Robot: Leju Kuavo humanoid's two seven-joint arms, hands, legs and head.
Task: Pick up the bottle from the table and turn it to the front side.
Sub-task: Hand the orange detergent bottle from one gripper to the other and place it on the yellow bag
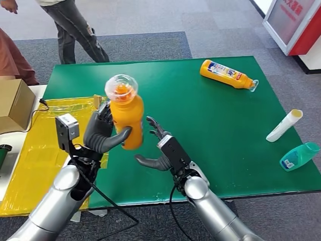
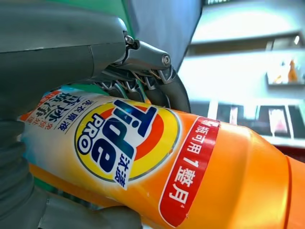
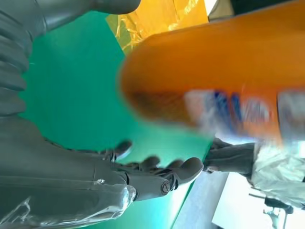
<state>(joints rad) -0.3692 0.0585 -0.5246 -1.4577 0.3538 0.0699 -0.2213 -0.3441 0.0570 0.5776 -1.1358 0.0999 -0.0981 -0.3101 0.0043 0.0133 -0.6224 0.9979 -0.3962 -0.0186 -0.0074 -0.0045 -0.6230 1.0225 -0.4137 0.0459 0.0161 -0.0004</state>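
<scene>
Pressed close against the left wrist camera is the orange Tide detergent bottle [image 2: 151, 162], its glossy label with the round logo turned toward that lens. From the head view the left hand [image 1: 100, 131] grips this bottle [image 1: 127, 118] lifted above the green table mat [image 1: 212, 130], clear cap [image 1: 121, 88] pointing up and toward the camera, at about 10 o'clock from the right hand [image 1: 159, 148]. The right hand holds nothing, with fingers spread just beside the bottle's base. I judge the lifting is done and the turning is in hand; the next move probably calls for rotating the smooth, rounded plastic body until the label faces forward, perhaps with support from the right hand. At 2 o'clock lies a second orange bottle [image 1: 227, 74]; at 3 o'clock lie a white tube [image 1: 284, 125] and a teal bottle [image 1: 299, 155].
</scene>
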